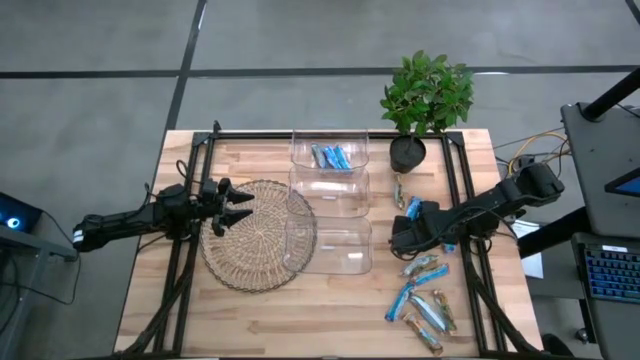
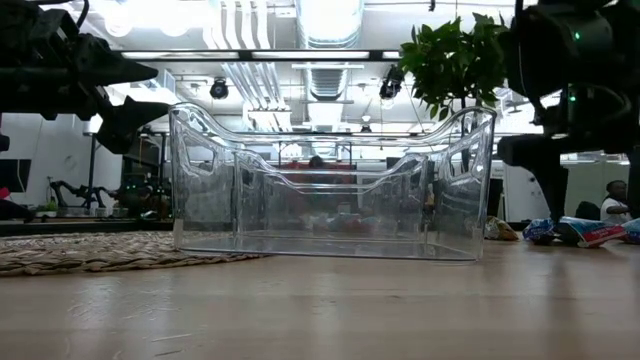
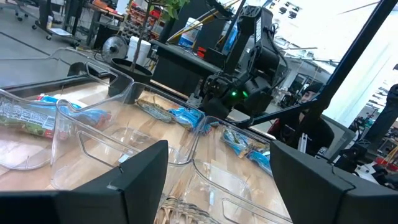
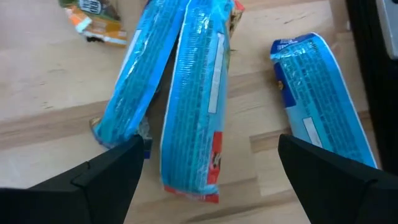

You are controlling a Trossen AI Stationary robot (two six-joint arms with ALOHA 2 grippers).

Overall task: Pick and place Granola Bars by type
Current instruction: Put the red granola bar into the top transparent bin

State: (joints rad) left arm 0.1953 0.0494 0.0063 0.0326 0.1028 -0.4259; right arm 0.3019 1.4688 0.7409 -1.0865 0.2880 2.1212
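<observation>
Right now, from the high view, I have the right gripper (image 1: 408, 232) low over the worktop (image 1: 340, 320) just right of the three clear bins (image 1: 329, 208), at the upper end of the loose Granola Bars (image 1: 420, 300) scattered down the right side. A few blue bars (image 1: 330, 156) already lie in the far bin. The left gripper (image 1: 232, 205) waits over the woven mat (image 1: 255, 240), jaws spread.

In the low view, the nearest bin (image 2: 330, 190) fills the middle, and loose bars lie on the wood beyond it at the right.

In the left wrist view, I see the right arm across the bins, blue wrappers near its base.

In the right wrist view, my jaws are open and empty, straddling one blue bar (image 4: 186, 99), with another touching it under the left fingertip; a third blue bar (image 4: 317, 93) lies apart.

My worry: closing here could pinch both touching bars, or the slick wrapper could slip free. The potted plant (image 1: 425, 95) and bin walls crowd the route to the far bin.
</observation>
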